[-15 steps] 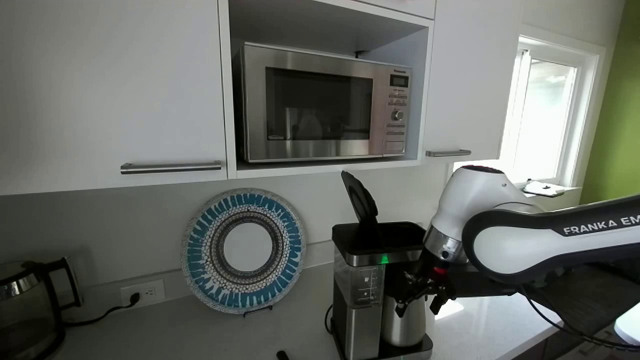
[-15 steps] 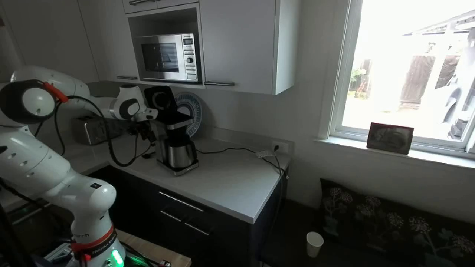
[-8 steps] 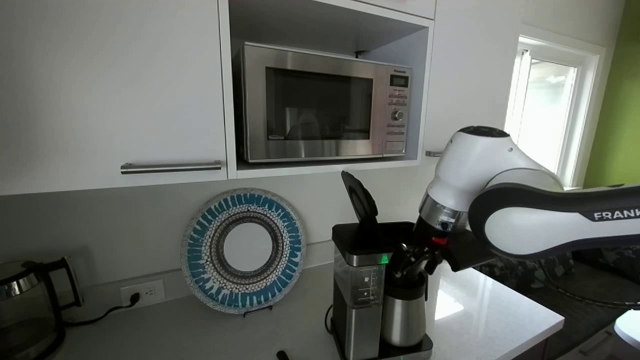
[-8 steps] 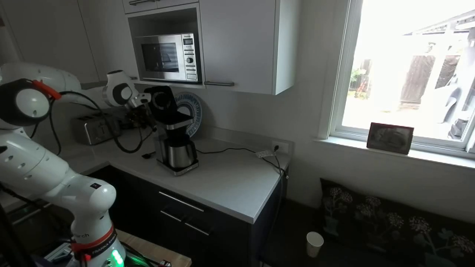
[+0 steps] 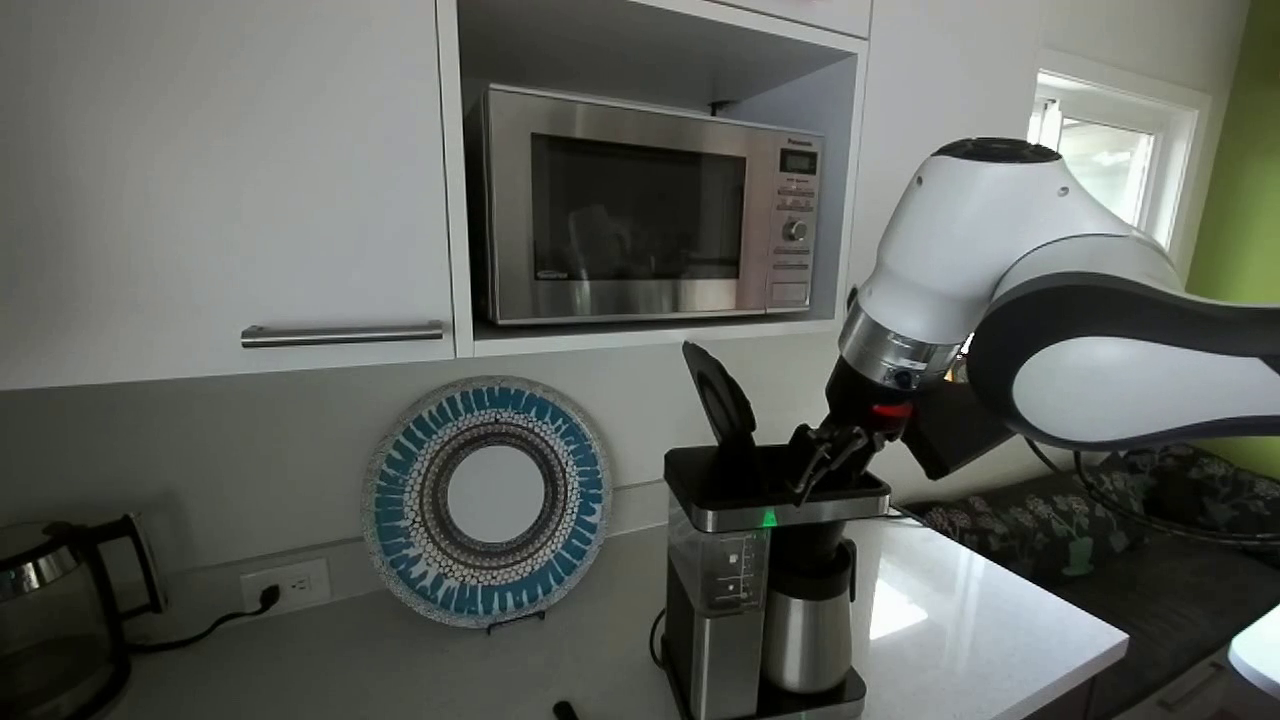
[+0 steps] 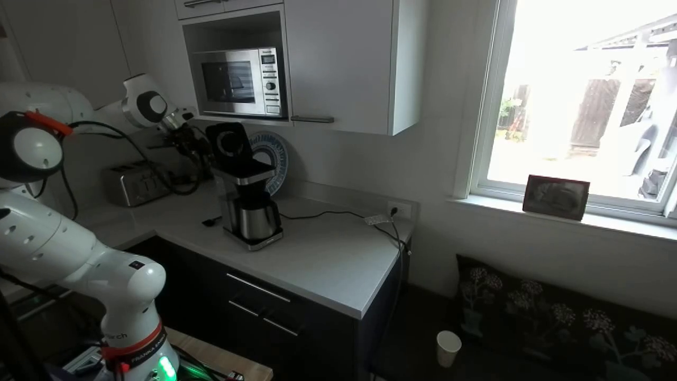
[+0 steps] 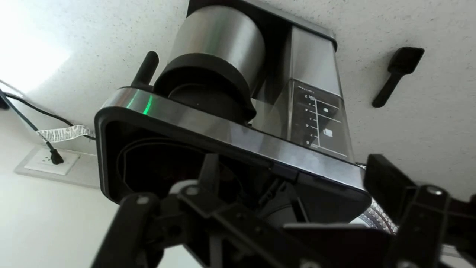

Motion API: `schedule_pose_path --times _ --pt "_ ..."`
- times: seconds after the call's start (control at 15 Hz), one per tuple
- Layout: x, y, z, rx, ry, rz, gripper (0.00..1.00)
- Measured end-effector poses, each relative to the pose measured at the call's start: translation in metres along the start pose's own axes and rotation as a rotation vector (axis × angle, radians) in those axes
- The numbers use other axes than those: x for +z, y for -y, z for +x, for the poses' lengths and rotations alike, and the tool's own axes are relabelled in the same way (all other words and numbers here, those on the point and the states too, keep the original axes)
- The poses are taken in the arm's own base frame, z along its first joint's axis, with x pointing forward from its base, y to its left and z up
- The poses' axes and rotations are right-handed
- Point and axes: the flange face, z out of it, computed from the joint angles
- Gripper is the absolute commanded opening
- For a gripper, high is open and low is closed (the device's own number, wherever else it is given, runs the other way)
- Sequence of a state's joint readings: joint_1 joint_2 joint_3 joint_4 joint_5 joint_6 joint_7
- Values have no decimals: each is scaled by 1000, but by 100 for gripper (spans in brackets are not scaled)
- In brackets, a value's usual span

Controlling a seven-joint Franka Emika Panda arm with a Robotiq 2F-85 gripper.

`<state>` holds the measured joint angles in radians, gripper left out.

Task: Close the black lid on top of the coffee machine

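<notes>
White cabinets (image 5: 220, 180) are spread across the top of an exterior view, and a Panasonic microwave (image 5: 640, 210) is set among them at upper centre. Beneath, a round blue-and-grey patterned plate (image 5: 495, 500) is stood in front of the wall (image 5: 300, 450), and a dark-handled glass kettle (image 5: 60, 620) is cut off at the lower left. On the worktop (image 5: 400, 660), the drip coffee machine (image 5: 725, 640) is placed at lower right of centre, its steel carafe (image 5: 808, 640) seated on the base. In both exterior views the black lid (image 5: 720, 395) is seen raised at a tilt above the machine's top. In the wrist view the gripper (image 7: 293, 169) is held near that top with jaws widely parted; whether contact is made cannot be told. A black scoop (image 7: 398, 70) is shown at the upper right.
</notes>
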<state>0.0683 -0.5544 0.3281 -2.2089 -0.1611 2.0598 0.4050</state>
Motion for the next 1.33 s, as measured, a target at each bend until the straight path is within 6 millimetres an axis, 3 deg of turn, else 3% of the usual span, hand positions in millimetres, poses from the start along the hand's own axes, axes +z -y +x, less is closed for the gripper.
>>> schedule_pose_path --times 0.33,0.87,1.33 --pt "-2 0 2 -5 -7 -4 100" --pt "-35 -4 19 -230 -123 -136 100" --pt "-56 32 26 -358 -233 -284 100"
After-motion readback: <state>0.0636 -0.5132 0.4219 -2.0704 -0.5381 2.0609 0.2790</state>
